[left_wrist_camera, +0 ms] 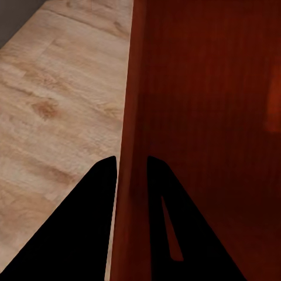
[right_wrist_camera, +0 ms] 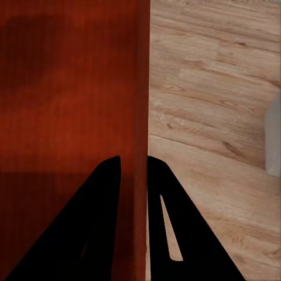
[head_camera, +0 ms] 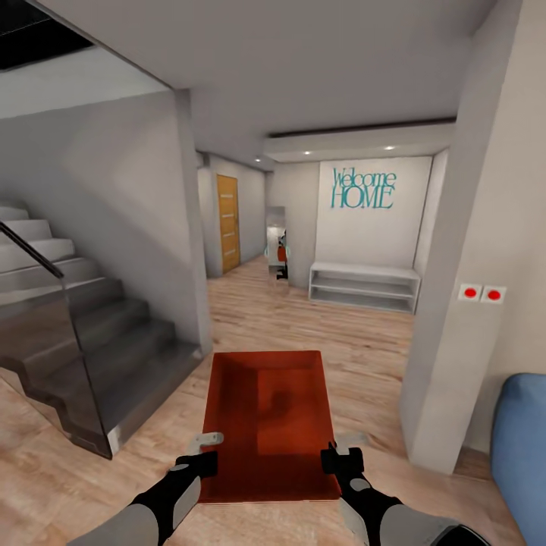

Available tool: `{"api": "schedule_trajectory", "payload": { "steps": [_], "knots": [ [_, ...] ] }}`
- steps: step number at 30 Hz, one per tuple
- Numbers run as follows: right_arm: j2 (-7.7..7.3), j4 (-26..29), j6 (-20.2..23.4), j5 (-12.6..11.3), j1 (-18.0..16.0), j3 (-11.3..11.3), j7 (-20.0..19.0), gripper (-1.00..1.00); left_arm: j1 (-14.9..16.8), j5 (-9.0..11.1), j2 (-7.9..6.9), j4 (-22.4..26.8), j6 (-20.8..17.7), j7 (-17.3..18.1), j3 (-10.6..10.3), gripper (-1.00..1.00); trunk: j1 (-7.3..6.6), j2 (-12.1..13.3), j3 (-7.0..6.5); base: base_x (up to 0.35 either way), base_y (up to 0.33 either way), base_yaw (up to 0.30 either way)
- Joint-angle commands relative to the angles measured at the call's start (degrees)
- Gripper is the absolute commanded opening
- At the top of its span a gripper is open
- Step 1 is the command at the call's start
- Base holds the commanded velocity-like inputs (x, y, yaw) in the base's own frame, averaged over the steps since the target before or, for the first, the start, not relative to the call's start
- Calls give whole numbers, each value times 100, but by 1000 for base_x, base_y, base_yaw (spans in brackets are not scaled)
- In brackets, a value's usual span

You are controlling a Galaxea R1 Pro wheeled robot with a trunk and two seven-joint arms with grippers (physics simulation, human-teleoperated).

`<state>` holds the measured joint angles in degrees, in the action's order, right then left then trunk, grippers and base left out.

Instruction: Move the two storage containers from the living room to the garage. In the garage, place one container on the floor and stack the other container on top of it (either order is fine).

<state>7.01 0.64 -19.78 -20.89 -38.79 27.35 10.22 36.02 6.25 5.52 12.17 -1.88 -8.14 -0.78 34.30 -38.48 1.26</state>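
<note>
A red-orange rectangular open-top storage container [head_camera: 269, 421] is being held level above the light wood-plank floor [head_camera: 356, 334], straight ahead of the robot. Its left wall is being pinched by the left claw [head_camera: 203, 455] near the near corner, one finger inside and one outside. Its right wall is being pinched likewise by the right claw [head_camera: 337, 453]. A dark grey staircase [head_camera: 91, 334] with a glass balustrade is being passed on the left. Farther off, a white low shelf unit [head_camera: 364, 286] is standing beneath teal "Welcome HOME" lettering [head_camera: 363, 189].
</note>
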Motion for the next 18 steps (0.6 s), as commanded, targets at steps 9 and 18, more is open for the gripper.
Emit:
{"api": "schedule_trajectory", "payload": {
  "steps": [9,18],
  "knots": [
    [9,7,10,33,-6,-310,-3,-100,1,-46,-16,22,-23,-109,95,-100,5,-9,10,322,0,0],
    [11,7,2,33,-6,-310,-3,-100,2,-53,-16,22,-18,-109,95,-100,5,-9,10,322,0,0]
  ]
}}
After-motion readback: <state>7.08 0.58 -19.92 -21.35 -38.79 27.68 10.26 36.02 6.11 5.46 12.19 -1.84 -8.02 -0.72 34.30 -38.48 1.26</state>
